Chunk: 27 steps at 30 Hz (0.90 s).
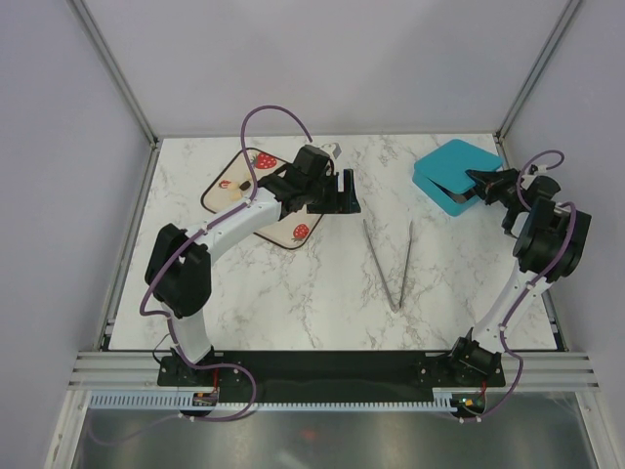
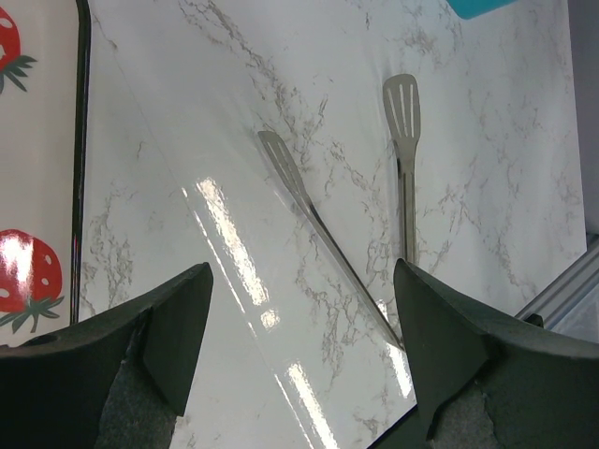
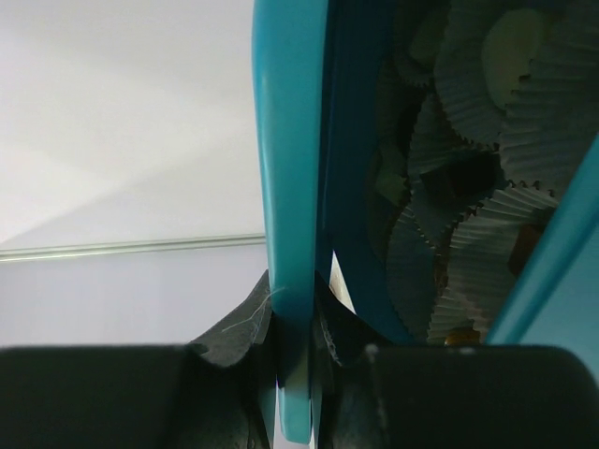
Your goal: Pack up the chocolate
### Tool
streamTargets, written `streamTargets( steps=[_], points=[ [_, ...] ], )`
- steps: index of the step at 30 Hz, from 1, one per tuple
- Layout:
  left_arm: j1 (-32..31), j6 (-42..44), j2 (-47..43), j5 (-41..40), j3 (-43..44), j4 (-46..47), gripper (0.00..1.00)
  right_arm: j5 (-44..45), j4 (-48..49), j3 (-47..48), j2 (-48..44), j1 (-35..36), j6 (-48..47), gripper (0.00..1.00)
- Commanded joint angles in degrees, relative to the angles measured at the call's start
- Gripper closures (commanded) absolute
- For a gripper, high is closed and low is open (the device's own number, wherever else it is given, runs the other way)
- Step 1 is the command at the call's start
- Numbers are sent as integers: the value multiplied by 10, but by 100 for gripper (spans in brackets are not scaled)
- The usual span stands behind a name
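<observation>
I am clamping my right hand on the thin edge of the teal lid; so shallow a hold could be slipping free. My left hand is hanging open over the counter. A chocolate piece seems to be lying on the strawberry tray.

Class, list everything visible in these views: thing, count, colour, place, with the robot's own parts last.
table: one, white marble, under everything.
tray: one, cream with red strawberry prints, far left.
tongs: one pair, metal, lying at centre.
box: one, teal, far right.
lid: one, teal, tilted up from the box.
paper cups: many, pale, inside the box.
left gripper: one, black, open, beside the tray.
right gripper: one, black, shut on the lid.
</observation>
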Motion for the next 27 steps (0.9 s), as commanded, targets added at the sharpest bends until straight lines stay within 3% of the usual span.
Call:
streamTargets(
  steps=[1, 13, 27],
  points=[
    [2, 21, 3, -7, 14, 22, 14, -5, 26, -10, 2, -10, -18, 99],
    [2, 21, -14, -9, 5, 22, 14, 8, -61, -30, -27, -24, -81, 60],
    [3, 25, -36, -13, -13, 23, 15, 85, -297, -27, -94, -48, -231, 55]
  ],
)
